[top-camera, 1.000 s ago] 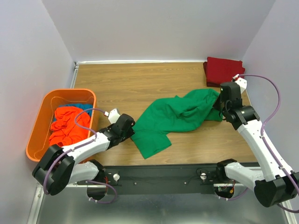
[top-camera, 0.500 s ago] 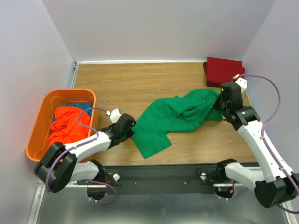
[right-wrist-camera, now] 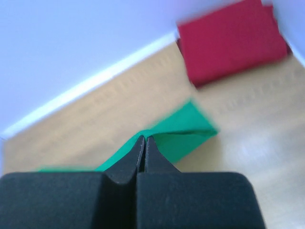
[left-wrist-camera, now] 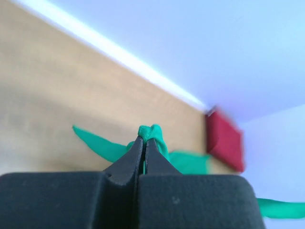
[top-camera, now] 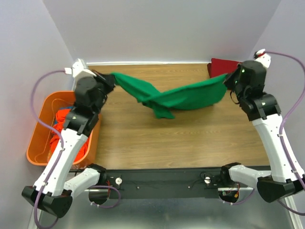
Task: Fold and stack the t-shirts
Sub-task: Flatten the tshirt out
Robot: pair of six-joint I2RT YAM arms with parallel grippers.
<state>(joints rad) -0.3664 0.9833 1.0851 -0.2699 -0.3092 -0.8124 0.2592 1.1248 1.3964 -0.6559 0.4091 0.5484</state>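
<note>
Red shirt (top-camera: 220, 67) lies folded at 1 o'clock; left fingers (left-wrist-camera: 135, 155) and right fingers (right-wrist-camera: 137, 155), both pinched on the green shirt (top-camera: 190, 98), hold it stretched, unfolded; orange shirts (top-camera: 59, 117) wait in the bin (top-camera: 37, 138) at 9 o'clock.

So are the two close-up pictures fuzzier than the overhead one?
Yes. Left wrist: red shirt and table blurred, the left gripper sharper. Right wrist: same blur, green shirt edges smeared. Top external: crisp, evenly lit.
</note>
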